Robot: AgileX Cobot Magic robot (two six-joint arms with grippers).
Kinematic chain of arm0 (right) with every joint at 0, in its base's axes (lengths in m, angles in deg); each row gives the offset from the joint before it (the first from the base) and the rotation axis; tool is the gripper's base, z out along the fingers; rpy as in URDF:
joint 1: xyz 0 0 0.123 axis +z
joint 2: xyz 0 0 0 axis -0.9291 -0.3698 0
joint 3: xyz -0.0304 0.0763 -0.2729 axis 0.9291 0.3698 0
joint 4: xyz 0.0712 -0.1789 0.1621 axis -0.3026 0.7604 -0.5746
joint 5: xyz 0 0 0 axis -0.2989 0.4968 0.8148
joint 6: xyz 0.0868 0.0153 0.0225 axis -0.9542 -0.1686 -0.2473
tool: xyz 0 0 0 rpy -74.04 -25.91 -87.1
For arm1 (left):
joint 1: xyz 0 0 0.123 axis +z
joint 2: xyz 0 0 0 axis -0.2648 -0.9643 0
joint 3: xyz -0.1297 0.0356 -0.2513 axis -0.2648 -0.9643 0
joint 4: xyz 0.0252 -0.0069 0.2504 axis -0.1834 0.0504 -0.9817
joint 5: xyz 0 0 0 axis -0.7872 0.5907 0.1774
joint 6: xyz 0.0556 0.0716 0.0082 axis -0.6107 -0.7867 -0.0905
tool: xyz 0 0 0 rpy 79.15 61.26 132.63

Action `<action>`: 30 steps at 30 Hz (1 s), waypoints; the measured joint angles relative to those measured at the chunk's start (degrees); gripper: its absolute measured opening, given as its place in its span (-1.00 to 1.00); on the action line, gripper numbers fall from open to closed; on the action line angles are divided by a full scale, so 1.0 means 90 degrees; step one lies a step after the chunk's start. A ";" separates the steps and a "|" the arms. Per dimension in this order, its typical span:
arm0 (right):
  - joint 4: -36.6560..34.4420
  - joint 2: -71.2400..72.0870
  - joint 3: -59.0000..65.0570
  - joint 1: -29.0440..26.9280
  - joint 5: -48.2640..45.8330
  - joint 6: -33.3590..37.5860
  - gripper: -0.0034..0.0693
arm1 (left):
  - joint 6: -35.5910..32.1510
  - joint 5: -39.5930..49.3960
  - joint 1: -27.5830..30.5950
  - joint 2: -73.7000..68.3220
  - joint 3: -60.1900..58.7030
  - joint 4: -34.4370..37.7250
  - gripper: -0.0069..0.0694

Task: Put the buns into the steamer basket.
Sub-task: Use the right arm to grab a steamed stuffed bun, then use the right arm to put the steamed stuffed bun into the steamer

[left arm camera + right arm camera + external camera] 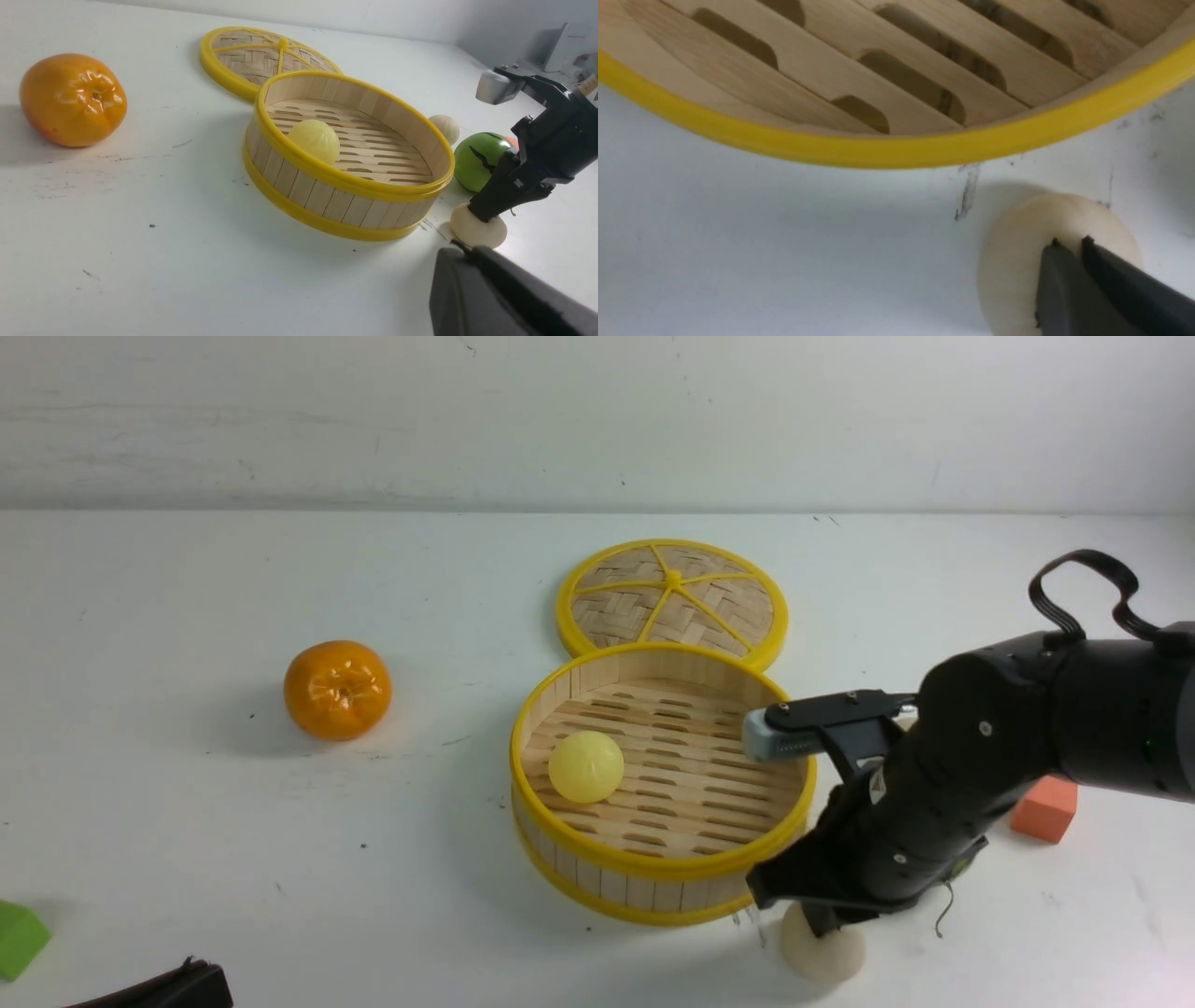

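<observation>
Right gripper [1071,243]: jaws narrow, fingertips practically together, tips down against the first cream-white bun [822,945] in the lower right of the front frame. Could not tell if it had a real grip or was just pressing on top. That bun was on the table [392,905], near the basket's near right side, outside it.

Left gripper [469,248]: jaws also narrow, tips together, nothing between them. Only a dark piece of it showed at the lower left edge of the front frame.

Steamer basket [665,887] sat flat just right of centre. Pale yellow bun [586,766] was inside on the slats, toward the left wall. Second cream-white bun [444,128] was outside, beyond the basket near the green striped ball [481,161]; in the front frame the right arm [990,728] mostly hid both.

Woven lid [672,593] was flat at upper centre, right behind the basket, its near edge hidden by the basket rim. Orange tangerine [338,691] stood left of centre, well apart from the basket. Red-orange block [1044,809] at right, green block [19,940] at the lower left edge.
</observation>
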 joint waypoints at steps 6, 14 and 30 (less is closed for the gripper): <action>0.0019 0.0231 -0.0133 -0.0001 -0.0392 0.0112 -0.90 | 0.0000 0.0000 0.0000 0.0000 0.0000 0.0000 -0.79; -0.0351 0.0759 -0.1402 -0.0001 -0.0952 0.0650 -0.89 | 0.0000 0.0000 0.0000 0.0000 0.0000 0.0000 -0.77; -0.0503 -0.1372 -0.2899 -0.0001 -0.0766 0.0996 -0.41 | 0.0000 0.0000 0.0000 0.0000 0.0000 0.0000 -0.72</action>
